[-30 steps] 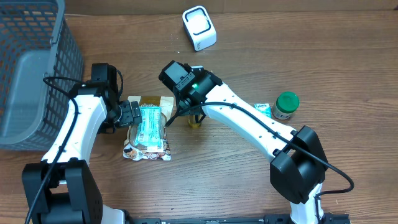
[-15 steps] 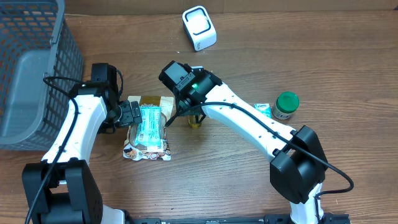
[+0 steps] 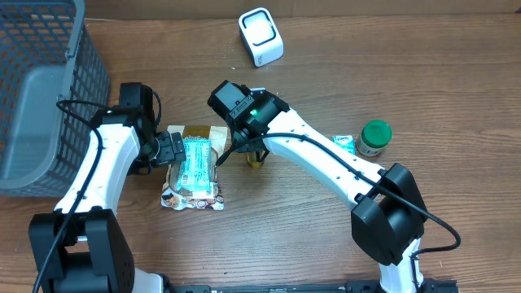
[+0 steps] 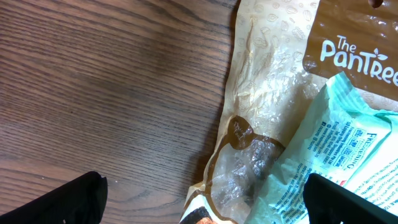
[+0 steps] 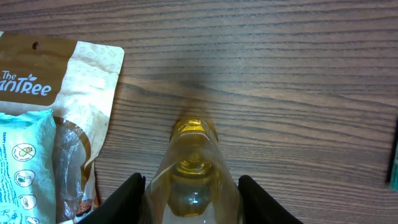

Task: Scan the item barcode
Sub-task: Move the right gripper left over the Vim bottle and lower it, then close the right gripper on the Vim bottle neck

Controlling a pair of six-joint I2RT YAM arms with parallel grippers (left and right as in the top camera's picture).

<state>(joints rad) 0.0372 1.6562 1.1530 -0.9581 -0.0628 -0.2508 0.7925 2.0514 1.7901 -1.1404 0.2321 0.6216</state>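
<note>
Wood table: right gripper pinches bottle at centre, looks like grasp step; left gripper spread, idle over pouch at 9 o'clock. Next: lift, turn barcode toward scanner at 12.

The bottle runs off the lower edge.

Left arm: white shell links, black joints, black base block. Thin black cable loops off upper link.
Right arm: same white links, black joints, bulky black base joint. Black cable arcs out near base. Small green light on black wrist housing.
Left fingers: matte black, blunt-tipped.
Right fingers: black, rounded edges.
</note>
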